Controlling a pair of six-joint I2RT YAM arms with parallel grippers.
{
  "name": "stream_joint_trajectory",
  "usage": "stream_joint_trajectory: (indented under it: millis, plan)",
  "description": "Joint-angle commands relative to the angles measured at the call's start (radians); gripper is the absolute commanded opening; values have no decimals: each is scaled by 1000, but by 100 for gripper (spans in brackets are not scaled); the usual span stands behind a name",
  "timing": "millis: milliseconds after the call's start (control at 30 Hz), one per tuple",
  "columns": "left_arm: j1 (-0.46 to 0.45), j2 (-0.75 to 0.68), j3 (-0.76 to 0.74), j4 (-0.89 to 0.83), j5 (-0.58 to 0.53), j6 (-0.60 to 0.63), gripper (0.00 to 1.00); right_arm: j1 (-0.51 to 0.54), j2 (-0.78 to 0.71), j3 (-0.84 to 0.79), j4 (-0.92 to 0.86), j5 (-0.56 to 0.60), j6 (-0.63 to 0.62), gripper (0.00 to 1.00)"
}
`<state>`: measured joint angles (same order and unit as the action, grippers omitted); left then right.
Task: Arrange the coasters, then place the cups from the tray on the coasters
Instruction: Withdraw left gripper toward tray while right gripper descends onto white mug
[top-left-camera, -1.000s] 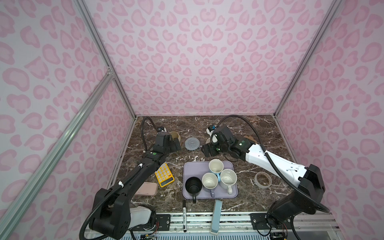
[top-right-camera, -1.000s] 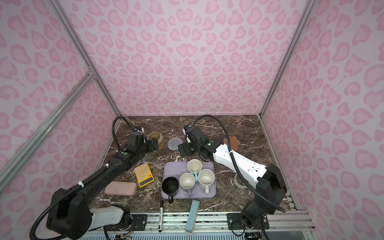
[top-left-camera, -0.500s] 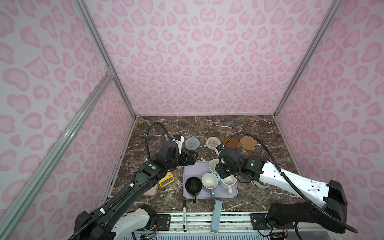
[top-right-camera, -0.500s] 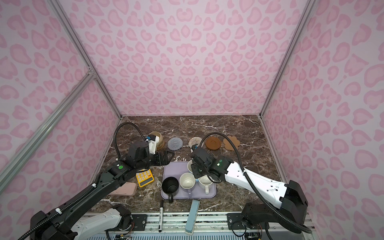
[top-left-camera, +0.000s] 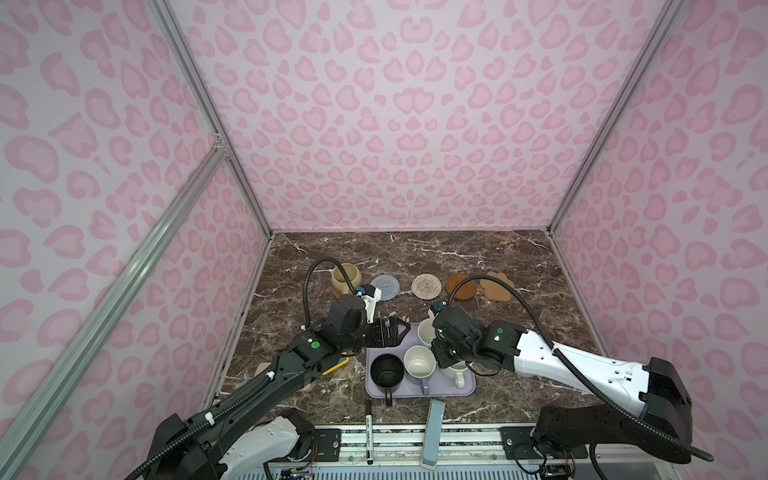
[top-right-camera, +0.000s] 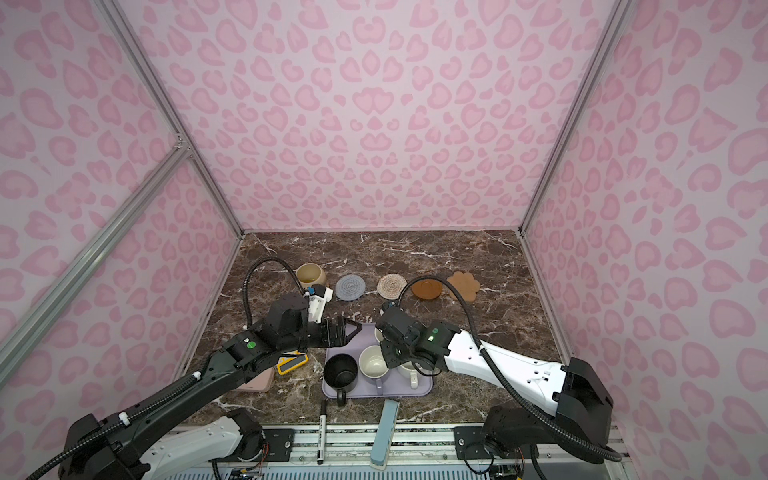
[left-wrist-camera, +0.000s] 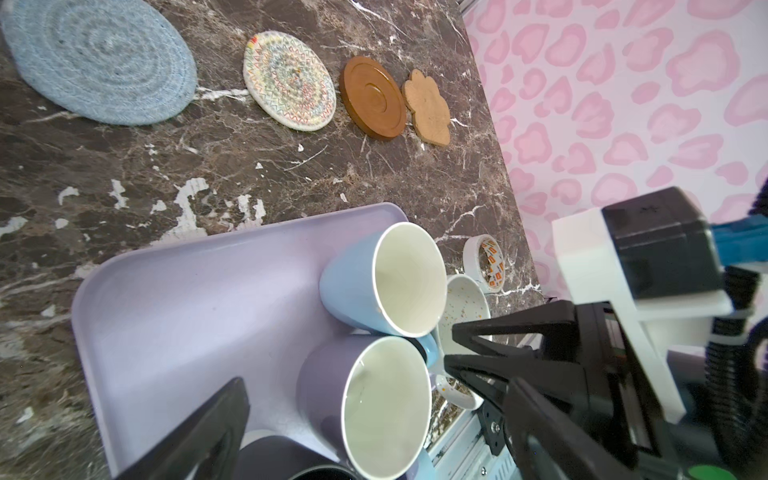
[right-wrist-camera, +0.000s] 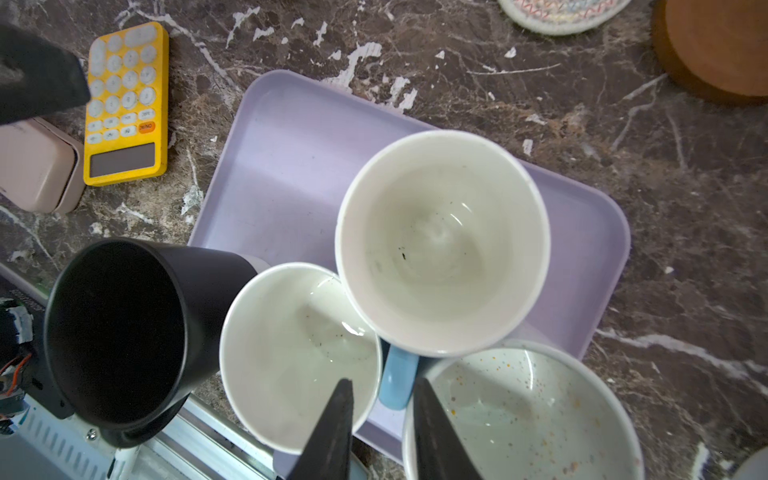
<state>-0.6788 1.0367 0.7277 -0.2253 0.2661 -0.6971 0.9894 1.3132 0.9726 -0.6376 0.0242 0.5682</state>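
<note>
Tabletop (top-left-camera: 540, 291): dark brown marble, white veins. Lying directly on it:
- lavender tray (right-wrist-camera: 291, 166), beneath the right gripper (right-wrist-camera: 382, 384) and just ahead of the left gripper (top-left-camera: 401, 331);
- a row beyond both grippers: grey-blue woven coaster (top-left-camera: 385, 286), cream woven coaster (top-left-camera: 426, 286), brown disc coaster (top-left-camera: 460, 285), paw-shaped cork coaster (top-left-camera: 496, 286), the last two just beside each other;
- yellow calculator (right-wrist-camera: 124, 104) and pink case (right-wrist-camera: 35, 166), behind the left gripper, beside the tray;
- tape roll (left-wrist-camera: 484, 262), just off the tray on the right gripper's side.
</note>
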Motion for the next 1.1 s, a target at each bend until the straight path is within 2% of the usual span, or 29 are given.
stream_joint_trajectory:
  millis: [0, 433, 867, 1067]
  plan:
    - [-3, 8, -8, 49, 11, -14, 98, 2, 14, -9, 16, -9, 18, 25]
    - [-10, 39, -28, 95, 7, -30, 98, -5, 76, 10, 16, 62, 17, 22]
    - [-13, 54, -29, 100, -11, -27, 98, -49, 137, 41, 36, 68, -8, 22]
    - [-15, 63, -33, 112, -19, -29, 98, -74, 178, 64, 42, 73, -26, 28]
